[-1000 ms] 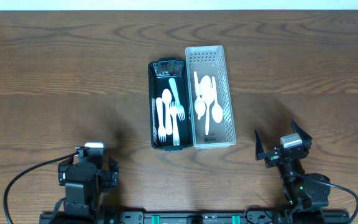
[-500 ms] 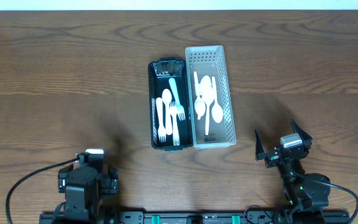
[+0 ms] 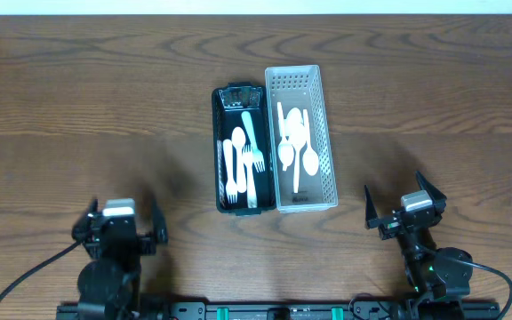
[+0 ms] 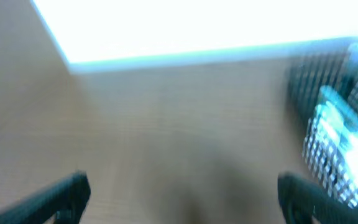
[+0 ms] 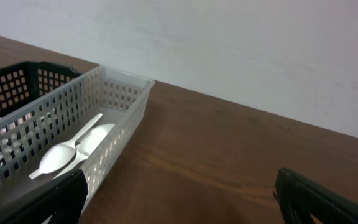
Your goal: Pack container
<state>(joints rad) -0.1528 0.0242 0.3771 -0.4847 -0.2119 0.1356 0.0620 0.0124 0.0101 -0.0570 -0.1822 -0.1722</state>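
Both left fingers (image 3: 155,220) and right fingers (image 3: 371,207) gape wide, gripping nothing.

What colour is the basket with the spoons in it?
The basket is white; the overhead view shows it best.

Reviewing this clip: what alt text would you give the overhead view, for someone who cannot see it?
Two narrow baskets sit side by side on a wooden table: a black basket holding white cutlery including forks, and to its right a white basket holding white spoons. The left gripper and right gripper are open and empty near the front edge.
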